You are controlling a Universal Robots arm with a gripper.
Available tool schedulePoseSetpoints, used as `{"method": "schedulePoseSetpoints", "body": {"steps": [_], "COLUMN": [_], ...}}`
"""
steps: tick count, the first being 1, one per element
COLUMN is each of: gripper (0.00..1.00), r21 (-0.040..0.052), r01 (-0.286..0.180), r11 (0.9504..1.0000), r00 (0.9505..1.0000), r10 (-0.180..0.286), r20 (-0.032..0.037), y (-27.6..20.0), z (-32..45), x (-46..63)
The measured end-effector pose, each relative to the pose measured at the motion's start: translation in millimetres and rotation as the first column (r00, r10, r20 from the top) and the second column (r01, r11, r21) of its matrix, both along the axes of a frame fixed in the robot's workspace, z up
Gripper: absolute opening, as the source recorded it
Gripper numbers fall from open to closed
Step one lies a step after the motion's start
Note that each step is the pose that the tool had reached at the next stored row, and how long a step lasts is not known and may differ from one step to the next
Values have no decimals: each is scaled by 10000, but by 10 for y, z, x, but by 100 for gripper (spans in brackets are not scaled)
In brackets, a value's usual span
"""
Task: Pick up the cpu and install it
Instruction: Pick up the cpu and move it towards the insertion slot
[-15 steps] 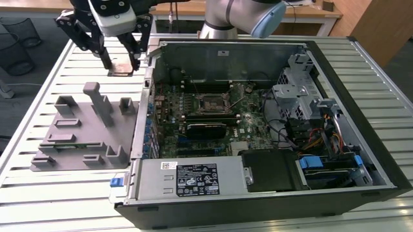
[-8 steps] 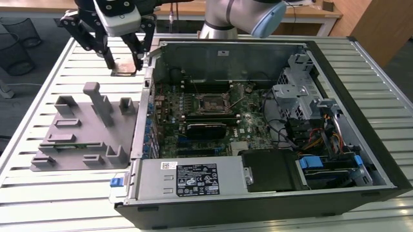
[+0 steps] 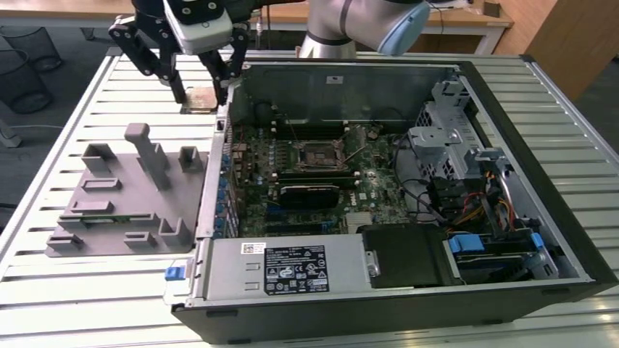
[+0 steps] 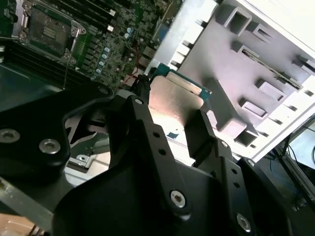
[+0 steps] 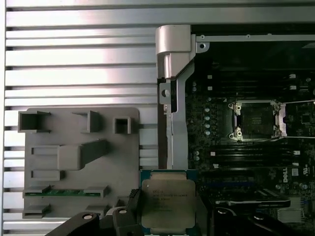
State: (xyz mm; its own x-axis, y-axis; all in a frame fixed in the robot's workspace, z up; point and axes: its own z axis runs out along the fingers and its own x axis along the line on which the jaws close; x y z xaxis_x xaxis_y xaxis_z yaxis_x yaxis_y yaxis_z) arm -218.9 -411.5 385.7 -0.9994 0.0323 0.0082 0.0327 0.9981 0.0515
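The cpu (image 3: 201, 98), a flat square chip with a shiny metal top, hangs in the air between the black fingers of my gripper (image 3: 201, 101), which is shut on it. It is held above the slatted table, just off the open computer case's side on the exterior view's left. Both wrist views show the cpu (image 4: 174, 103) (image 5: 167, 202) gripped by its opposite edges. The empty cpu socket (image 3: 317, 154) (image 5: 256, 120) (image 4: 49, 32) sits in the middle of the motherboard, apart from the chip, with its metal frame lifted open.
A grey parts fixture (image 3: 126, 196) (image 5: 78, 157) lies on the table beside the case and holds a green-edged memory stick (image 5: 61, 192). The case wall (image 5: 172, 98) stands between the fixture and the motherboard. Drive bays and cables (image 3: 474, 188) fill the case on the exterior view's right.
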Motion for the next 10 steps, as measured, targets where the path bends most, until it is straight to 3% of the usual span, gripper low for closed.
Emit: {"method": "schedulePoseSetpoints", "body": {"steps": [5,10], "gripper": [53,53], "r21": [0,-1], "r01": [0,0], "r11": [10000,10000], "r00": [10000,10000], "r10": [0,0], "r20": [0,0], "y": [11,59], "z": [-1,-2], "x": [127,235]}}
